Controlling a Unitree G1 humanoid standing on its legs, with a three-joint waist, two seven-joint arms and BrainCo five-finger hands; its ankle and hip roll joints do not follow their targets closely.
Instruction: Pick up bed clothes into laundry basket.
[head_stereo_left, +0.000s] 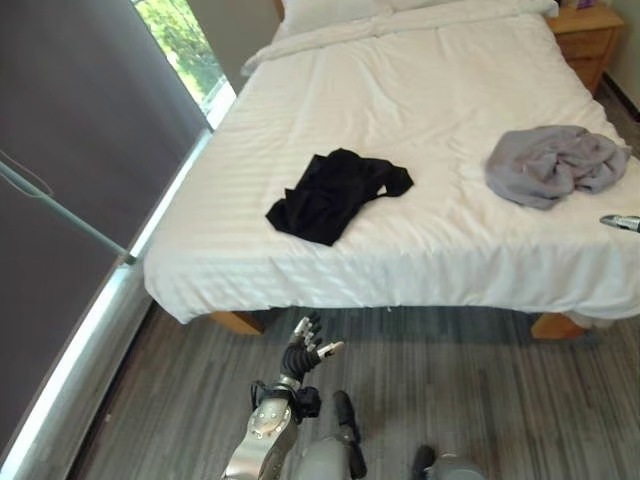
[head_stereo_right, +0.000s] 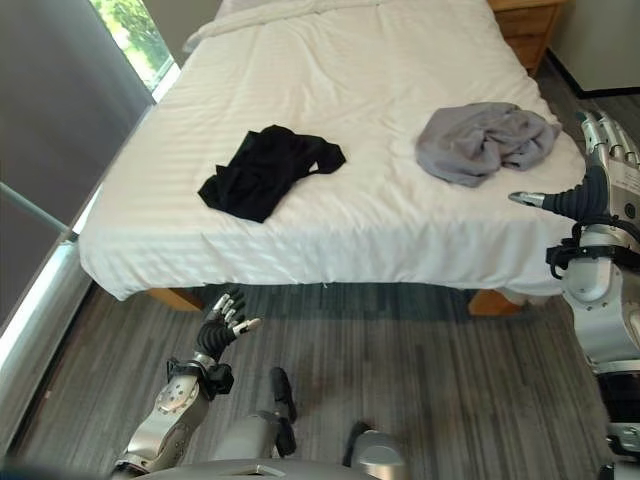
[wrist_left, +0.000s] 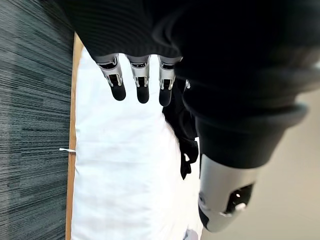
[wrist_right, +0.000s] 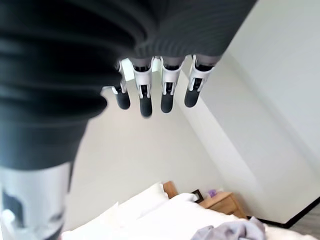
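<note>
A wide bed (head_stereo_left: 430, 110) covered in a white striped duvet stands before the robot, with two pieces of clothing lying on it. A black garment (head_stereo_left: 333, 193) lies crumpled near the foot of the bed, toward the robot's left, with one strap-like end trailing out to the side. A grey garment (head_stereo_left: 552, 163) lies bunched in a loose heap farther to the right, close to that side edge of the mattress and well apart from the black one. The left hand (head_stereo_right: 222, 325) is low over the grey wood-grain floor (head_stereo_left: 450, 390), just short of the foot of the bed, its fingers straight and spread and its thumb held out to the side; it holds nothing and touches neither the duvet nor the clothes. In the left wrist view the same fingers (wrist_left: 142, 80) point out straight over the white bedding, with the black garment showing past them. The right hand (head_stereo_right: 600, 175) is raised at the right side of the bed, near the grey garment but apart from it, fingers extended upward and thumb pointing toward the bed, empty. The right wrist view shows its fingers (wrist_right: 167, 87) straight against a pale wall, with the grey garment and a wooden nightstand (wrist_right: 223, 203) below. White pillows (head_stereo_left: 335, 12) lie at the head of the bed.
</note>
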